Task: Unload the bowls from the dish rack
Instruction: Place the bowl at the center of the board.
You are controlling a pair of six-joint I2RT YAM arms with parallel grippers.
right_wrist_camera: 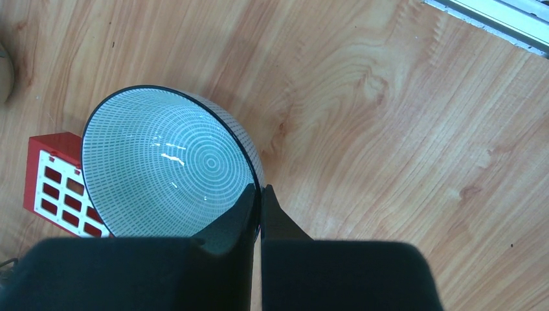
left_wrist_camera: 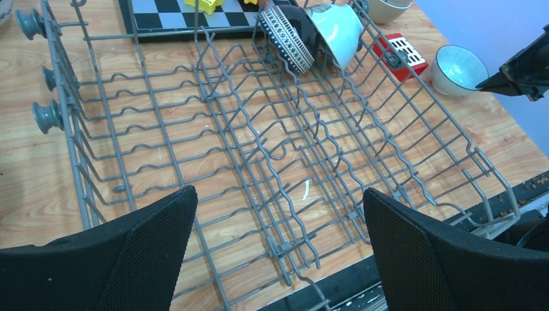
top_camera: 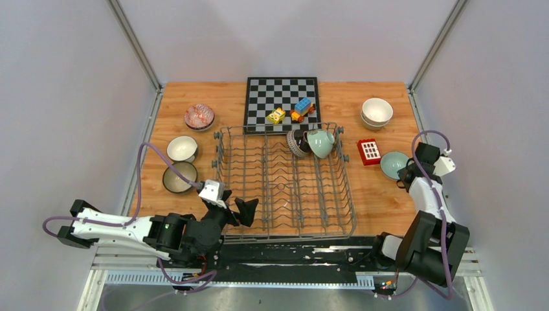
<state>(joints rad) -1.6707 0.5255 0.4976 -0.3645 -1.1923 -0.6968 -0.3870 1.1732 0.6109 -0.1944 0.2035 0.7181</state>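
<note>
Right tool (right_wrist_camera: 261,194) clenched on rim of teal bowl (right_wrist_camera: 175,168), which sits upright on desk (right_wrist_camera: 388,129) just beside red block (right_wrist_camera: 58,175), to the right of rack (top_camera: 285,188). Left tool (left_wrist_camera: 278,194) spread wide, gripping nothing, over rack's near left corner. Two more tipped and touching at rack's far edge: dark patterned bowl (top_camera: 297,142), mint bowl (top_camera: 321,142).

Bright, even overhead light in all 3 views; I note faint, soft shadows and small glare spots inside the teal bowl (right_wrist_camera: 171,165).
</note>
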